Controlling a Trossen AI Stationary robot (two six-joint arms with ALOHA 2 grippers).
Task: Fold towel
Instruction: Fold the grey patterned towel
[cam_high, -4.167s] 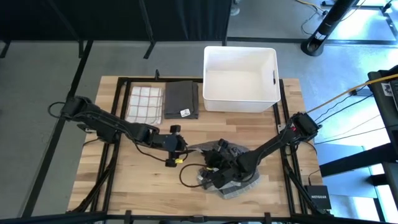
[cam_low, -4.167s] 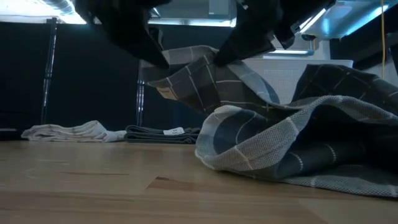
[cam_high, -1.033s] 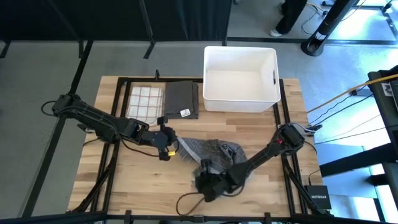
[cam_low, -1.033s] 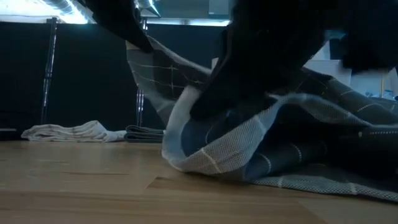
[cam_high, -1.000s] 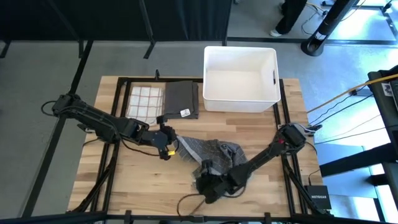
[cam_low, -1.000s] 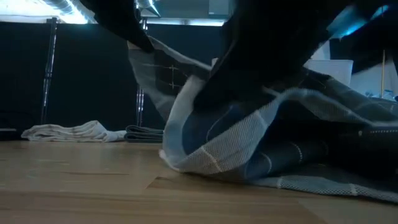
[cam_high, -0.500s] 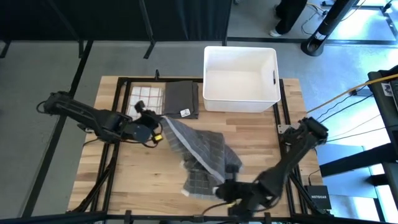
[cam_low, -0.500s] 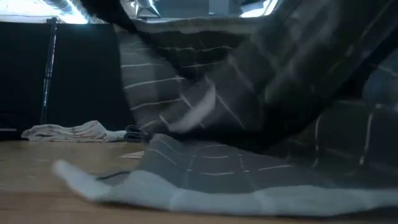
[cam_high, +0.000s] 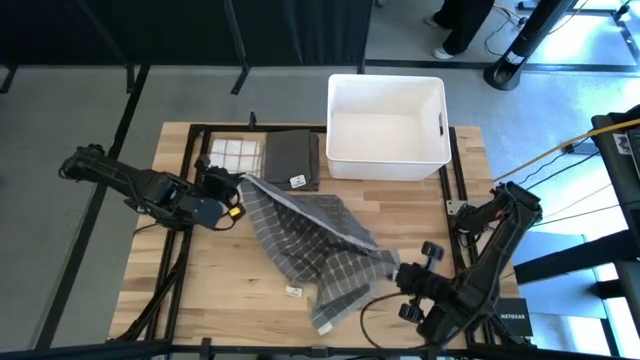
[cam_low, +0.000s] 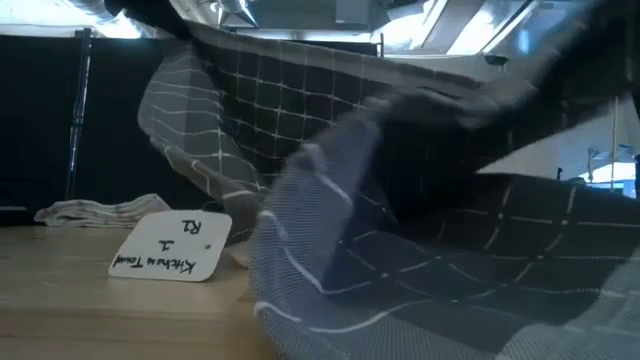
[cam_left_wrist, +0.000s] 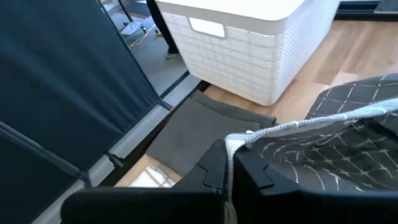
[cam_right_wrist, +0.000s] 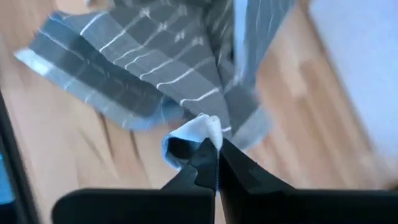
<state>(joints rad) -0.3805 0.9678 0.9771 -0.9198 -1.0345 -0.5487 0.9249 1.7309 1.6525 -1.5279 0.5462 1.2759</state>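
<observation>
Wooden planks make the table top (cam_high: 220, 290), which has a dark metal frame lying on it, over a grey floor. On the left side, the left gripper (cam_high: 232, 193) is pinched tight on one corner of the grey checked towel (cam_high: 310, 240). In the left wrist view the towel's pale edge (cam_left_wrist: 292, 127) runs right into the closed fingers. Just behind that gripper lie a folded white checked towel (cam_high: 232, 152) and a folded dark grey towel (cam_high: 292, 158) with a small white label, side by side at the back of the table. The grey checked towel is in the middle of the table. It is stretched on a slant between the two arms, partly lifted and partly draped on the wood, with some wrinkles. A small white tag (cam_high: 293, 291) rests on the wood beside it. In the low view a tag (cam_low: 172, 247) reads "Kitchen Towel". At the back, to the right of the folded towels, stands a white plastic bin (cam_high: 387, 125). Near the front right corner, the right gripper (cam_high: 412, 290) is clamped on the towel's other corner (cam_right_wrist: 198, 130). A person's legs (cam_high: 462, 22) show on the floor beyond the table.
</observation>
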